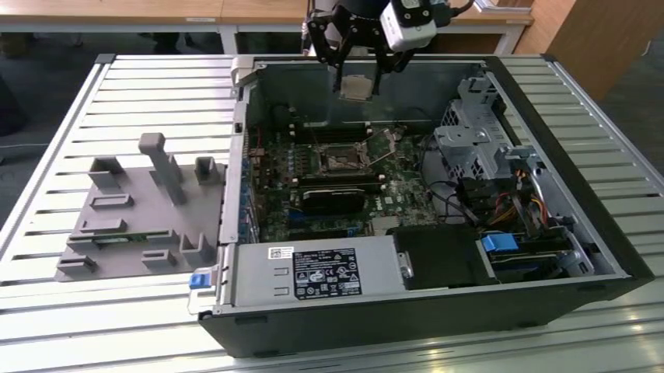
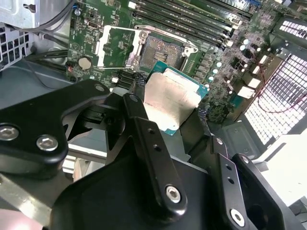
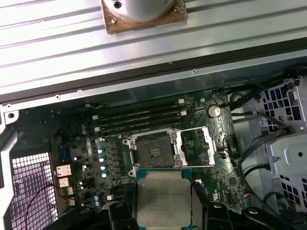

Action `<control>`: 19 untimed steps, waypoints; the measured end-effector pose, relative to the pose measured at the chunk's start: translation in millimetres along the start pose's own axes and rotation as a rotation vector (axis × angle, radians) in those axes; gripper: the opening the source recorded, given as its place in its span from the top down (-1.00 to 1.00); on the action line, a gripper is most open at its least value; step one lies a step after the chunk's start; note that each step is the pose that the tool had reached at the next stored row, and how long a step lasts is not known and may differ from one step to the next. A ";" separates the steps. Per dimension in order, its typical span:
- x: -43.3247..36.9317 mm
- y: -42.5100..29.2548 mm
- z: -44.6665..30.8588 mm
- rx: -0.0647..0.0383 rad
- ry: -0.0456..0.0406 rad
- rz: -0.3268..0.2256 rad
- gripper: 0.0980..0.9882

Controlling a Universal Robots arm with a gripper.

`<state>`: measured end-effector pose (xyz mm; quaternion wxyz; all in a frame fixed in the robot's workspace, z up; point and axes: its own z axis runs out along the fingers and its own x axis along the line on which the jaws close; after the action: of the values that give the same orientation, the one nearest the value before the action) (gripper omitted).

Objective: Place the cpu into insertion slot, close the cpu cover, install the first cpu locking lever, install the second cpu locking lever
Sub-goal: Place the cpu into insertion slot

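A: Where's the small flat silver-tan square cpu [image 1: 356, 88]?
B: Upper centre of the exterior view, pinched by the black end effector [image 1: 357, 81].
A: And the dark square insertion slot [image 1: 340, 159]?
B: Mid-frame, below it, well apart. In the first wrist view its thin silver cpu cover [image 3: 195, 146] lies open beside it.

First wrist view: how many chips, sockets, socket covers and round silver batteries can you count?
cpu: 1
insertion slot: 1
cpu cover: 1
round battery: 1
Total: 4
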<state>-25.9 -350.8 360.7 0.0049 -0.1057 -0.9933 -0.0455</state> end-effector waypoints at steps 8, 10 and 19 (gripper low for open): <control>0.0 0.0 0.0 -0.001 -0.0023 0.025 0.00; 0.0 0.0 0.0 -0.001 -0.0028 0.032 0.00; 0.0 0.0 0.0 -0.001 -0.0051 0.057 0.00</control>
<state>-25.9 -350.8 360.7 0.0036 -0.1339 -0.9899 -0.0456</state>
